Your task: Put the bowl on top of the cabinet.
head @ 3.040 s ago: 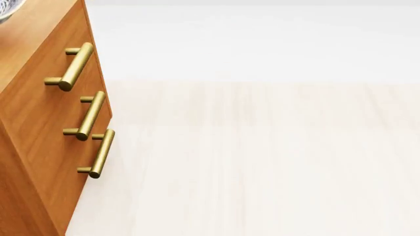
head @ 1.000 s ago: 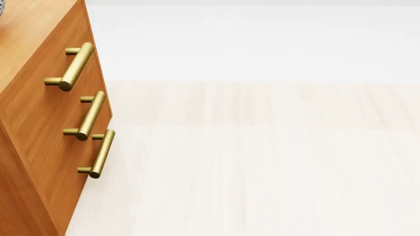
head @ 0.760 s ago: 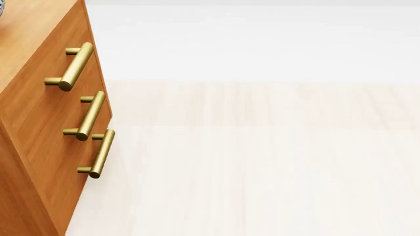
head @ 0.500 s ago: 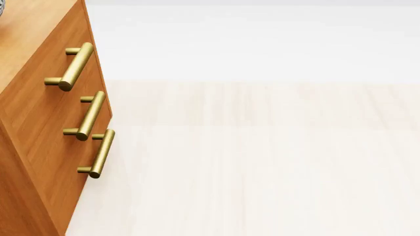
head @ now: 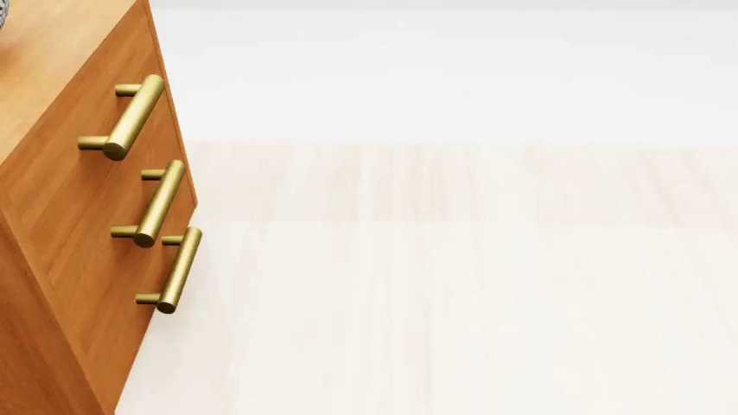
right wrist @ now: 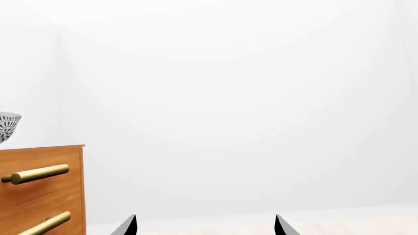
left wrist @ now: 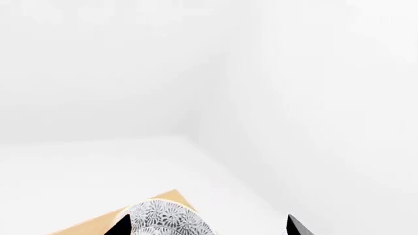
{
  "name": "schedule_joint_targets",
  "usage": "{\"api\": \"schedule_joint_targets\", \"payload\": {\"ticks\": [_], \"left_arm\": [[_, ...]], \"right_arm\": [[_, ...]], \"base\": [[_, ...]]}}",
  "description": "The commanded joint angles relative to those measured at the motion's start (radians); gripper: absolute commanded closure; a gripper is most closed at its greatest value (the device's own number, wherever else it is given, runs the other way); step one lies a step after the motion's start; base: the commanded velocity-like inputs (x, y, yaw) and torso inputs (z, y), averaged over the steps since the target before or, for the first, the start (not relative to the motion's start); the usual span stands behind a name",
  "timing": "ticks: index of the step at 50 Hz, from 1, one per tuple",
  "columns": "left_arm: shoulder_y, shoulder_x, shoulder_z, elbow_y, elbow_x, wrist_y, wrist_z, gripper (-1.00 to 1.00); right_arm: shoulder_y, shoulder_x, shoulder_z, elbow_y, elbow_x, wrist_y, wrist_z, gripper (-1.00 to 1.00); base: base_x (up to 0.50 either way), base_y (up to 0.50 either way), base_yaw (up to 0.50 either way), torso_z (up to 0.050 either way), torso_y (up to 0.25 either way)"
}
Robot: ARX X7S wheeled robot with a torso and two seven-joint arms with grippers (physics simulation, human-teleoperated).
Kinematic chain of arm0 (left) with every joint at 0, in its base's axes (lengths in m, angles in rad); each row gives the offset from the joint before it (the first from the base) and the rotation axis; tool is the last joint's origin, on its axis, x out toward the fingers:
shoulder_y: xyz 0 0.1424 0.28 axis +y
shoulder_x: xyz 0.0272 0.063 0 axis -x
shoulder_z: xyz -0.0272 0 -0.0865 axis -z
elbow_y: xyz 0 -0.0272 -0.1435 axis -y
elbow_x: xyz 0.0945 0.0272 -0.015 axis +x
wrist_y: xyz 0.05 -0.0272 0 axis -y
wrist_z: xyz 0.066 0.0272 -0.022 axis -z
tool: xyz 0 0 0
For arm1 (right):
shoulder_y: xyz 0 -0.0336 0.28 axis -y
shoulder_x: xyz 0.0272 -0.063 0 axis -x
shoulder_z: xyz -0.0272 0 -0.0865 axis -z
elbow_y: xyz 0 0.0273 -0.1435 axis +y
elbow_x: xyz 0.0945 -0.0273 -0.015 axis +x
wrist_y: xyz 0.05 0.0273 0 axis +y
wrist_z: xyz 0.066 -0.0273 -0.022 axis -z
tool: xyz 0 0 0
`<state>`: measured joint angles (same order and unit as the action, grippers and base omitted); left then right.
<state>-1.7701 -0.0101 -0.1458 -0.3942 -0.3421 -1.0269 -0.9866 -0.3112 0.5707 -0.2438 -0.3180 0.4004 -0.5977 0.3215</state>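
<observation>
The bowl, white with a dense grey-black floral pattern, rests on the top of the orange-brown cabinet. In the left wrist view my left gripper is open, its dark fingertips spread wide, and the bowl lies close to one of them. From the right wrist view the bowl stands upright on the cabinet, far off to the side of my open, empty right gripper. The head view shows the cabinet and only a sliver of the bowl; neither gripper shows there.
Three brass bar handles stick out from the cabinet's drawer fronts. Pale wood-look floor stretches to the right of the cabinet, with white walls behind.
Earlier more of the bowl showed at the head view's top left corner; now only a sliver is left at the edge. Nothing differs over the last second.
</observation>
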Motion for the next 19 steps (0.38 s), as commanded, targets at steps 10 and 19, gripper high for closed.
{"api": "schedule_joint_targets", "payload": {"ticks": [10,19], "left_arm": [[-0.001,0.001,0.179,0.179,-0.252,-0.087,-0.105,-1.0],[0.001,-0.003,0.24,0.221,-0.341,-0.087,-0.148,-1.0]], "right_arm": [[-0.003,-0.002,0.002,0.014,0.007,-0.016,-0.007,-1.0],[-0.002,-0.004,0.002,0.021,0.011,-0.022,-0.012,-1.0]], "base": [[0.0,0.0,0.0,0.0,0.0],[0.0,0.0,0.0,0.0,0.0]]}}
